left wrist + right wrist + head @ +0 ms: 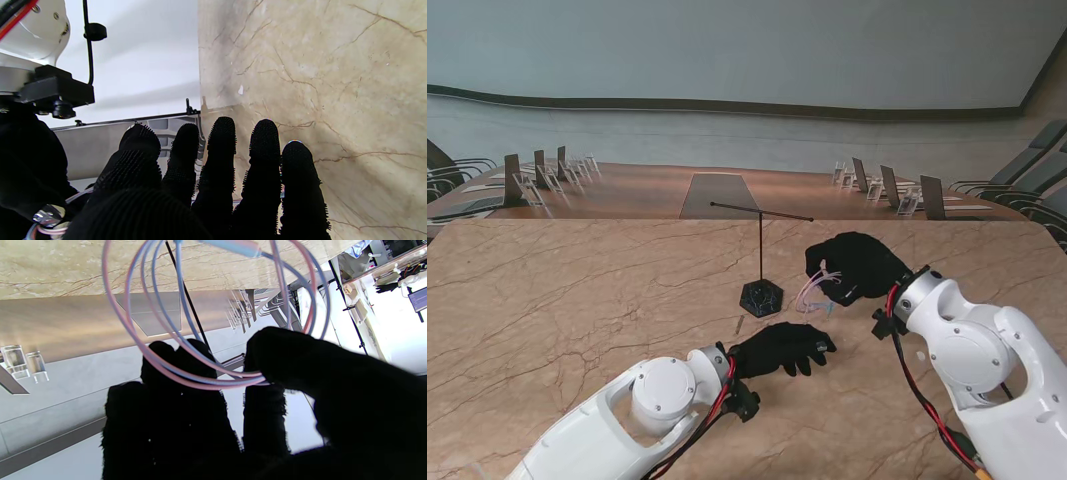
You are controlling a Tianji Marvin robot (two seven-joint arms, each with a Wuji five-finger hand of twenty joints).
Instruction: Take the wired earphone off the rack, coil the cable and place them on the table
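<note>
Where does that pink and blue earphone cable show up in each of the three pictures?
Stand view: the earphone cable hangs in loops from the right robot hand, to the right of the rack.
Left wrist view: only a pale bit of cable at the lower corner; hard to be sure.
Right wrist view: big coiled loops pinched by the black fingers.
Shared landmark: the marble table.

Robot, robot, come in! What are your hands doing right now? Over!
Right hand shut on coiled earphone cable, off the rack. Left hand open, low over table. Nothing in the way.
</note>
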